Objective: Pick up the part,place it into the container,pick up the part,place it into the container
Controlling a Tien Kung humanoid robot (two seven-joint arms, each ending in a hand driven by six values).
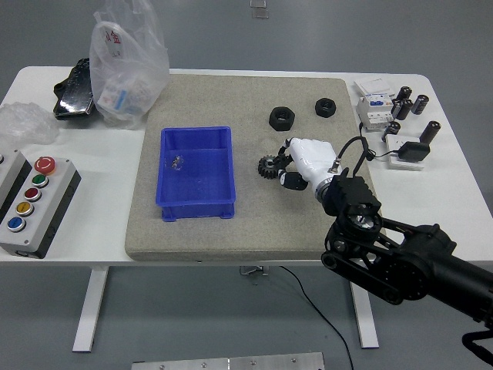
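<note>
Fingers [286, 163] of the right hand [302, 160] sit spread around the gear [268, 166], right of the blue bin [196, 174]; first pickup, I judge: closing and lifting come next.

A button box [29, 202] sits at the table's [85, 231] left edge. Behind it lie crumpled plastic [25, 121], a black object [73, 90] and a clear bag [127, 63]; electrical components [397, 116] crowd the far right corner.
</note>
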